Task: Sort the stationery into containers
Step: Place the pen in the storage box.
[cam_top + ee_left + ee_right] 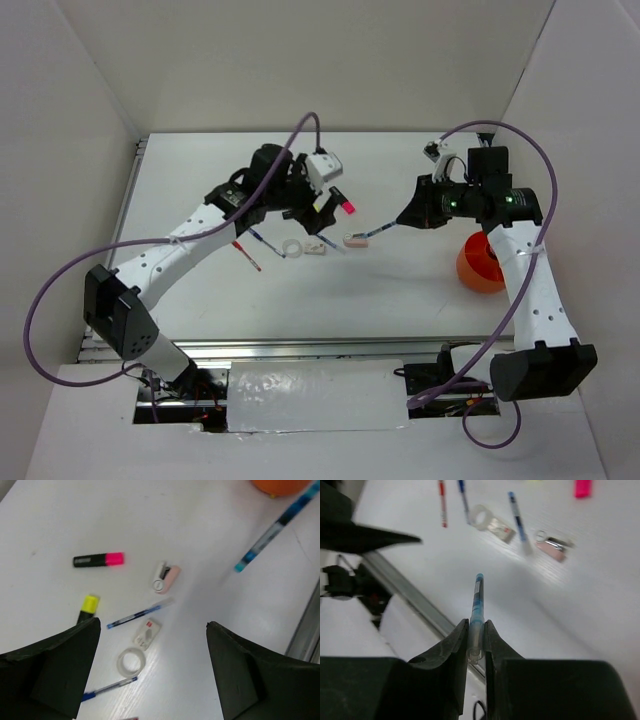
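Because the right pincer was clenched on only the tail end of the thin blue-and-clear plastic pen, most of the barrel stuck out ahead of it, and I judged that a quick swing could make the pen pivot or slide out of so narrow a grip; the small round bright-orange plastic cup stood on the white surface just beside that arm's forearm, behind the pincer, so the pen would need turning back and tipping upright; dropped at a slant, so long a pen might miss the mouth or knock the light cup over; the left pincer hung released and empty above the cluster, where a pink-capped black highlighter, a yellow-capped black highlighter, a clear tape ring, a small whitish eraser and a second thin blue pen lay close together; the held pen's tip pointed toward that cluster, so the two arms might crowd each other.
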Robot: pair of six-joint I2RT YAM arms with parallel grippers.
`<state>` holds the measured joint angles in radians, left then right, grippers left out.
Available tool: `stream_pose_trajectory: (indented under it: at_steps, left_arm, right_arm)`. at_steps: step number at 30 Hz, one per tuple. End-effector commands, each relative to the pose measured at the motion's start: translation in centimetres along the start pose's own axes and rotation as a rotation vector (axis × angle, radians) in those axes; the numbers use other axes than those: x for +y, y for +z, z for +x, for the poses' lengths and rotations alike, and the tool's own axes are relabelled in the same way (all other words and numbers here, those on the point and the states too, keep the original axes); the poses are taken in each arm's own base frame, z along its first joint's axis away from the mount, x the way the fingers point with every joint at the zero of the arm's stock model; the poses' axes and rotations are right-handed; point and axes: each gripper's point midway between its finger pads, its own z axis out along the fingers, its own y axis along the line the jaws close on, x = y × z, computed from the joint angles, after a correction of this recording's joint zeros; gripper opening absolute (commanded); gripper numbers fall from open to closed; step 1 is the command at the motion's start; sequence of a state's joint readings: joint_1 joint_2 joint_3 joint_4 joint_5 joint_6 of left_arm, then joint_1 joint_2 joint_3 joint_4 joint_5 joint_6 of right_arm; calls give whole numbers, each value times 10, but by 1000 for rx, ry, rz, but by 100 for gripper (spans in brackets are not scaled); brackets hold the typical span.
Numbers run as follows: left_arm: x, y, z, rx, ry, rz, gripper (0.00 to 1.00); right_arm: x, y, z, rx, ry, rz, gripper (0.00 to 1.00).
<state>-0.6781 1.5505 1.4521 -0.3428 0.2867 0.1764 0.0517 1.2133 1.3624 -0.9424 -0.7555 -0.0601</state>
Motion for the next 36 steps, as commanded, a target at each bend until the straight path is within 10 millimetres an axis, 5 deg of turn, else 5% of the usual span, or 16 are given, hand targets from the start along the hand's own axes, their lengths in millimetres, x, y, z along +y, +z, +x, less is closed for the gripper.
stream_pose_trajectory:
  at_steps: [1,7,13,17,25,36]
  left_arm:
    - [33,-21,-23,-57,-97,-47,99]
    - [58,-22,-14,-10,-141,-98,99]
    - [54,-12,8,68,-133,-79,99]
    - [57,-10,5,72,-116,-80,99]
    - [57,-4,11,94,-112,-81,99]
    - [59,1,27,150,-101,-93,99]
  right_arm:
    - [-37,-28,-1,46,-96,277,0]
    - [-79,-70,-1,88,-185,574,0]
    - [-113,-98,11,161,-174,768,0]
    - [-114,-115,15,171,-153,808,0]
    - [-122,-121,24,151,-132,833,0]
    - [-153,-123,4,156,-122,938,0]
